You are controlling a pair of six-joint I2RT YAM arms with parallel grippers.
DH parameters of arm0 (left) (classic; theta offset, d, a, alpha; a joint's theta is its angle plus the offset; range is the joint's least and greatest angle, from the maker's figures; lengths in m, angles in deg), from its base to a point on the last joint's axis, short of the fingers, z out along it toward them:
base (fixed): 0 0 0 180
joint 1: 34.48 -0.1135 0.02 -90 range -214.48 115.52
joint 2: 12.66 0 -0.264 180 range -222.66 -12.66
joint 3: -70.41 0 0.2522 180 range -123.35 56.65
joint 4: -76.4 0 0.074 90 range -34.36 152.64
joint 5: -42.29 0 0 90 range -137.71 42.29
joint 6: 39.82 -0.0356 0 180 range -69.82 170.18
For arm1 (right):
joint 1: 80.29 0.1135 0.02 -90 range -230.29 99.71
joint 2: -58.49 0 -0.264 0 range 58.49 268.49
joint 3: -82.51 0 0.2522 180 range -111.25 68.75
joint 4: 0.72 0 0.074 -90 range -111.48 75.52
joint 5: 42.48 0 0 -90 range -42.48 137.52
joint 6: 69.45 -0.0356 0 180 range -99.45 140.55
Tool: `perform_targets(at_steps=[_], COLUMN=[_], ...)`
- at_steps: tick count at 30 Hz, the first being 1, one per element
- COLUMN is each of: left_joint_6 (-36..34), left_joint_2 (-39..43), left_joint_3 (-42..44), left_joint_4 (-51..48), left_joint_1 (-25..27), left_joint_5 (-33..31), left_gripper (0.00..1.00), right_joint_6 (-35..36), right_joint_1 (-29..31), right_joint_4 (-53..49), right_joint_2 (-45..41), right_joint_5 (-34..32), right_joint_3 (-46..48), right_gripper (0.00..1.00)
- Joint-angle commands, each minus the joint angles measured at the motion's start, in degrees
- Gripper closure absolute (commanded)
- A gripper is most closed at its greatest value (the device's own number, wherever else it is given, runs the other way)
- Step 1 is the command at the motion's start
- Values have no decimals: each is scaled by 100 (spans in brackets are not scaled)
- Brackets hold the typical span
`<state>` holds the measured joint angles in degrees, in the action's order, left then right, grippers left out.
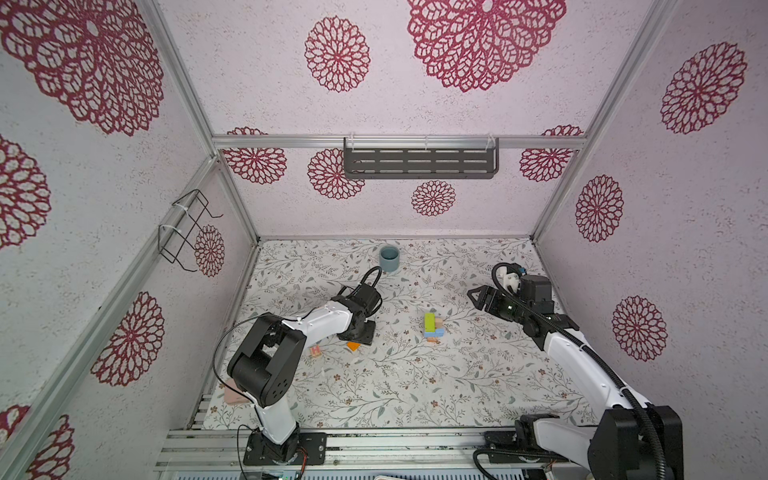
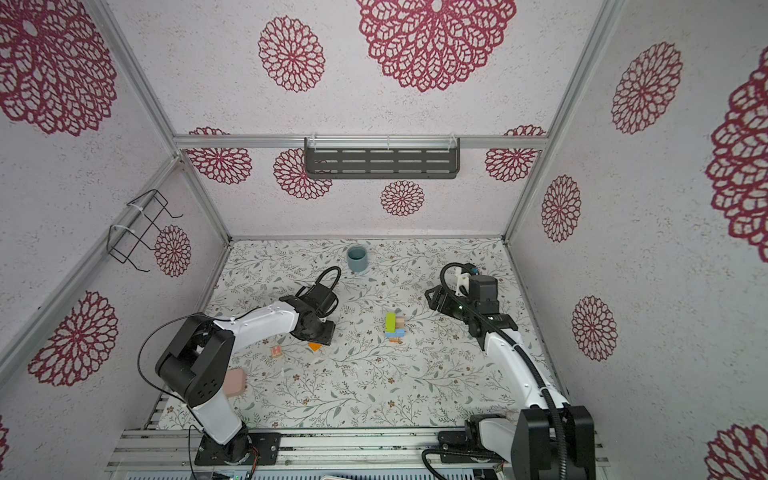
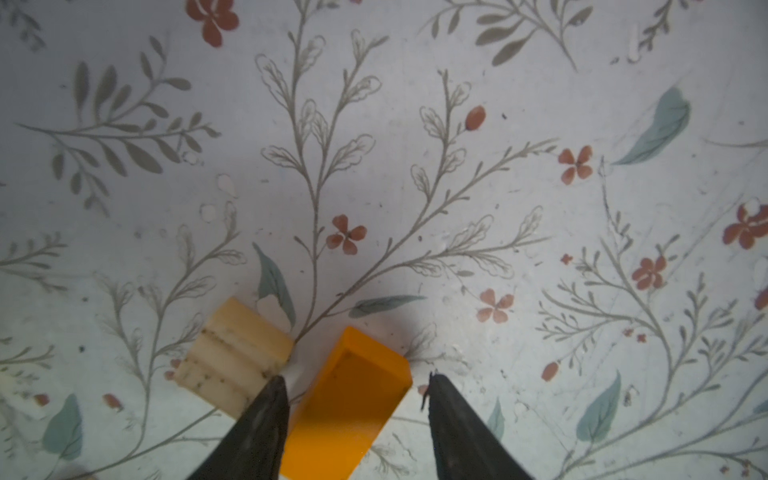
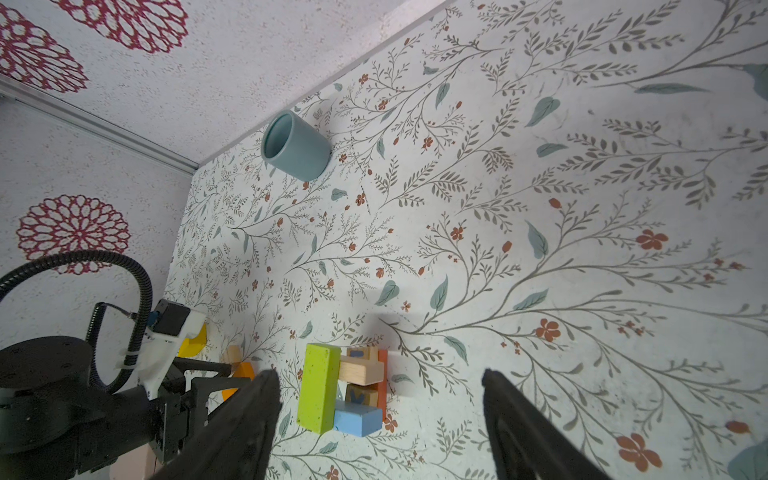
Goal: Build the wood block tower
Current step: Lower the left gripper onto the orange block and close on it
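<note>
L gripper [image 3: 355, 376] sits low over the orange block [image 3: 353, 407], which lies flat on the floral table [image 1: 395, 386]. Wrist view: the block is between the fingers [image 3: 266, 415] but off-centre. It's at or just beside one pad, w/ a clear gap of table to the other. Its long axis runs roughly along the fingers, a bit skewed, so the jaws span the narrow width. Fingers are half spread and not yet pinching, so nothing is held. The tan block [image 3: 232, 357] lies just outside the near finger, close to touching it, and a squeeze could nudge it.

In a top view the tower [image 1: 432, 328] stands approx 3 o'clock from the orange block, well apart from it. R gripper [image 4: 379, 372] hangs above the table w/ fingers wide and empty, and the tower is approx 8 o'clock from it. L arm is far nearer the orange block, so my read is L's pick.
</note>
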<state>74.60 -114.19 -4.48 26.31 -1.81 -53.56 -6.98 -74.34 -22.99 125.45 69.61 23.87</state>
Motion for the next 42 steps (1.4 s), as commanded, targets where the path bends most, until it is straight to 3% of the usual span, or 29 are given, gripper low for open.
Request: perform_targets(at_steps=[1,7,23,31,42], left_joint_6=[96,246,606,868,1248], left_joint_2=[-95,29,275,465,341], left_joint_3=[11,161,216,-307,-1839], left_joint_4=[-71,-14,-86,-641,-1699], left_joint_1=[-56,-47,-31,68,382], left_joint_5=[87,226,441,435,331], left_gripper=[45,46,70,72,73], right_joint_6=[99,81,65,48,-240], right_joint_1=[31,37,34,24,-200], right_joint_4=[107,148,157,115,354], right_joint_2=[-45,-45,-213,-331,-399], right_joint_5=[-58,-41,-25,-162,-92], right_joint_3=[-102,-54,114,251,535], right_gripper=[21,21,21,21,20])
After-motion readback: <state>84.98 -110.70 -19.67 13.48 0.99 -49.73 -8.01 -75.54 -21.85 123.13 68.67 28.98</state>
